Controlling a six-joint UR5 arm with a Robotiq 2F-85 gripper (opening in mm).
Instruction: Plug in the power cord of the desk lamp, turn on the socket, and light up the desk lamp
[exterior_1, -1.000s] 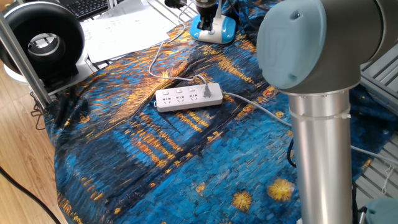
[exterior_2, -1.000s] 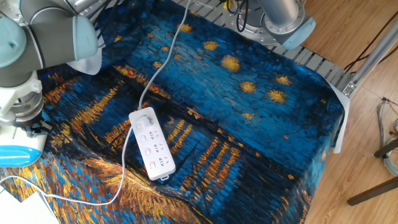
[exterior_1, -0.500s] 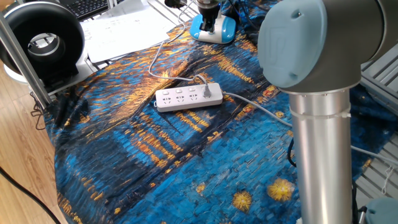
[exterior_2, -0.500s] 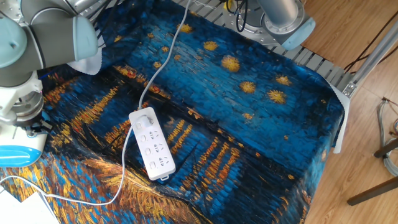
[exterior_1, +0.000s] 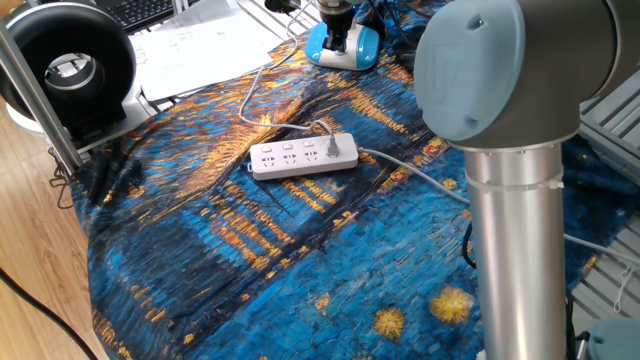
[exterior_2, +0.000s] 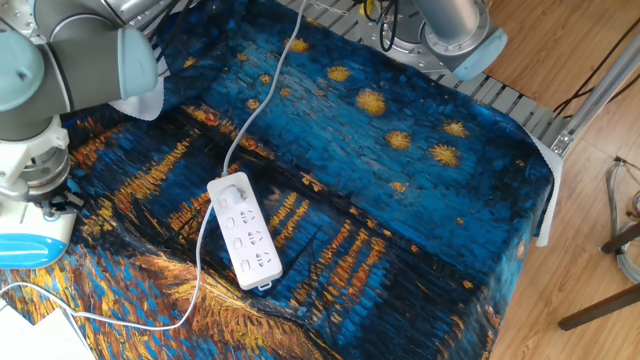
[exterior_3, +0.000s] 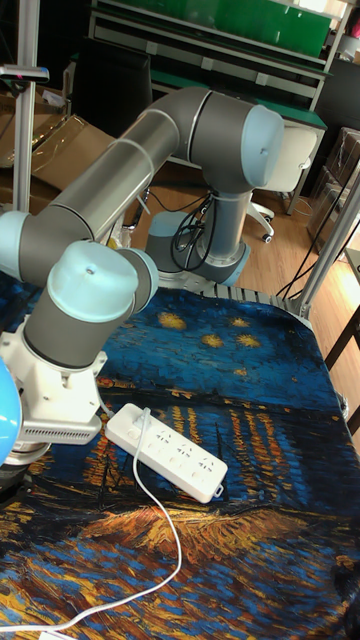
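Observation:
The socket (exterior_1: 303, 155) is a white strip lying on the blue patterned cloth, also seen as the socket (exterior_2: 245, 232) and the socket (exterior_3: 167, 452). The power cord (exterior_1: 262, 84) runs thin and white from the desk lamp to its plug (exterior_1: 327, 147), which sits in the end outlet, the plug (exterior_2: 235, 188). The desk lamp (exterior_1: 345, 46) shows its light-blue base at the far edge, base (exterior_2: 28, 250). My gripper (exterior_1: 337, 28) hangs straight above that base, its dark fingers together in one narrow tip touching it. The lamp's stem is hidden.
A thicker grey-white cable (exterior_1: 415, 172) leaves the strip toward the arm's base. A black ring-shaped device (exterior_1: 68, 68) and papers (exterior_1: 195, 45) sit at the far left. The arm's big elbow (exterior_1: 500, 90) blocks the right side. The cloth's edge (exterior_2: 535, 200) drops off.
The gripper has hardly moved over the lamp base since a second ago. The strip, plug and cables lie as before.

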